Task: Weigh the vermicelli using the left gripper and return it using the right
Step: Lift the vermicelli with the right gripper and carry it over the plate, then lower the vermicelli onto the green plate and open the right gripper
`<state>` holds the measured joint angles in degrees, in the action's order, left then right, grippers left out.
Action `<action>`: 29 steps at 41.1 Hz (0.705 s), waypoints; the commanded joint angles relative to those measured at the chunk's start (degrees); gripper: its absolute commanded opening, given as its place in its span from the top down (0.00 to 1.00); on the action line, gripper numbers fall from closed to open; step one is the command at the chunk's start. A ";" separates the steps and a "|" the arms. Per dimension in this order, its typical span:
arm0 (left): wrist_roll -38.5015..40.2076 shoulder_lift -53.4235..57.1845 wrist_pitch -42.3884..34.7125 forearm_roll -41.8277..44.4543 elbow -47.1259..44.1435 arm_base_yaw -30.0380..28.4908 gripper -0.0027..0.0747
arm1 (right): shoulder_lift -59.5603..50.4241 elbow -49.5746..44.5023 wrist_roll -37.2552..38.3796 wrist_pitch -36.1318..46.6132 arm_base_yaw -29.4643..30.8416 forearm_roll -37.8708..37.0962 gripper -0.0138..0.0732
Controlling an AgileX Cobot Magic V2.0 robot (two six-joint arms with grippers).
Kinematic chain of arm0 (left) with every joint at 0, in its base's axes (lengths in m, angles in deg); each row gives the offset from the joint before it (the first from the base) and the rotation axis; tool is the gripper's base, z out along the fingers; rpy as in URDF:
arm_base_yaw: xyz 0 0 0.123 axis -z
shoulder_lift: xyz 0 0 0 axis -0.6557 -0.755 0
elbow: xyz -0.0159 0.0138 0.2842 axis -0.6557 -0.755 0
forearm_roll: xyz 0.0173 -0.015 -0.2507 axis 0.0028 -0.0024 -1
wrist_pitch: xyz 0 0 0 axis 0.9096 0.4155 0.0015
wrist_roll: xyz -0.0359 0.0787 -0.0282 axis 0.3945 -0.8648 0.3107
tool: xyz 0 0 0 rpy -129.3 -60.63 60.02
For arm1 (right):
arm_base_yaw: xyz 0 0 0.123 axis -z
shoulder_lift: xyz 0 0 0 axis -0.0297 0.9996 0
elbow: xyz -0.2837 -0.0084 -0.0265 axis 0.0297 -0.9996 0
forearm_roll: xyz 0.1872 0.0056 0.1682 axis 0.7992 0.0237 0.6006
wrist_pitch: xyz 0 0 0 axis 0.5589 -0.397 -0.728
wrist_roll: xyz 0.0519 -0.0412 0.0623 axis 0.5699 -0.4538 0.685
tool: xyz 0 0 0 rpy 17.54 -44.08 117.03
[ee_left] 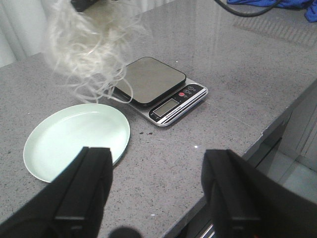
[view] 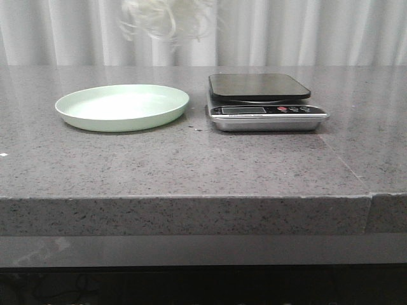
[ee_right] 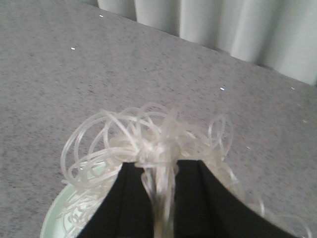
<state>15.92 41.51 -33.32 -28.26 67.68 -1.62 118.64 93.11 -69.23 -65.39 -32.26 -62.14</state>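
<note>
While the right gripper (ee_right: 159, 173) has its jaws clamped on the noodles (view: 166, 19), the tangle hangs in the air above the table (view: 191, 165), over the green plate (view: 122, 107) and left of the scale (view: 264, 101). The left gripper (ee_left: 158, 191) holds nothing, jaws wide apart.

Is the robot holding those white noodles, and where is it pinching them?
Yes. The right hand pinches the tangle of thin white vermicelli strands at its bunched middle; the left hand holds nothing.
</note>
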 commanded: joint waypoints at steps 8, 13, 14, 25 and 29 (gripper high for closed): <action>0.62 -0.10 -4.21 -0.83 1.55 0.39 0.37 | 2.09 2.33 -0.22 11.76 -4.56 -0.09 0.66; 0.62 -0.10 -4.21 -0.83 1.55 0.39 0.37 | 5.58 2.33 -0.22 11.05 -4.98 -0.09 0.66; 0.62 -0.10 -4.21 -0.83 1.55 0.39 0.37 | 6.15 2.33 -0.22 10.76 -4.98 -0.09 0.66; 0.62 -0.10 -4.21 -0.83 1.55 0.39 0.37 | 10.04 2.33 -0.22 6.98 -4.98 -0.09 0.41; 0.62 -0.10 -4.21 -0.83 1.55 0.39 0.37 | 9.69 2.33 -0.22 5.89 -4.98 -0.09 0.27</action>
<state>15.92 41.51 -33.32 -28.26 67.68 -1.62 132.75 93.43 -69.23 -62.33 -37.27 -62.14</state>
